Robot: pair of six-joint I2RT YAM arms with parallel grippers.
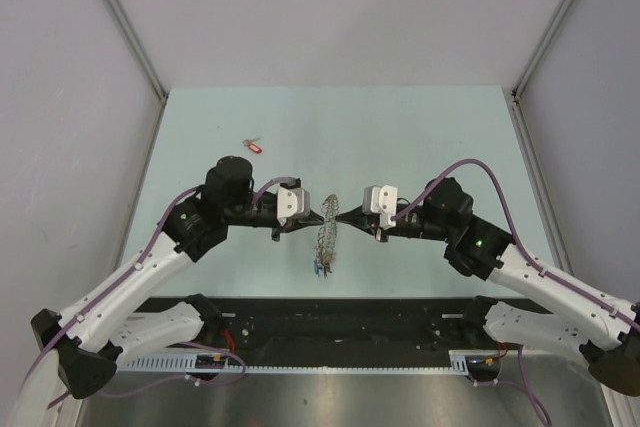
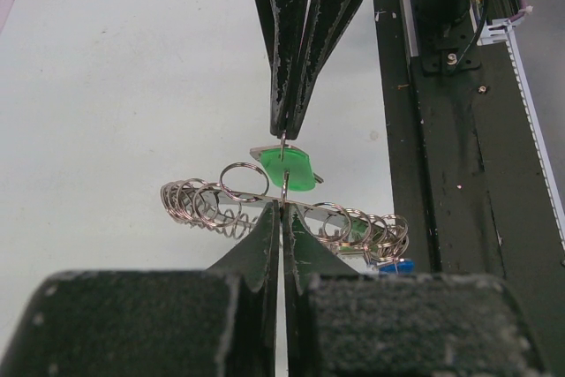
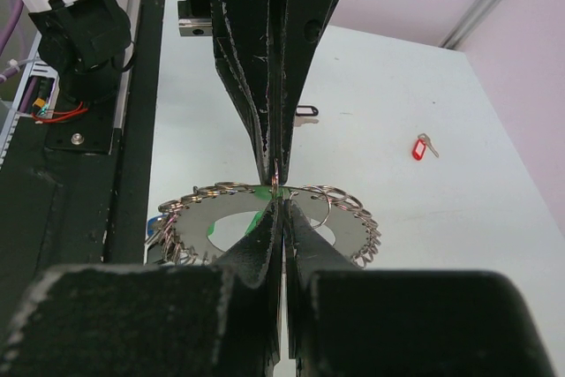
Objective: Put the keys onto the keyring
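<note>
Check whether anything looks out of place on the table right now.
One red-tagged key lies alone towards the far left of the table, well apart from the keyring held up between the left gripper and right gripper. It looks left out of the work. Nothing appears spilled or damaged.

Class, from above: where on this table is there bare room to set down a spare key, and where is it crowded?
Bare: the far table right of the red-tagged key. Crowded: centre, where left gripper and right gripper meet at the keyring.
</note>
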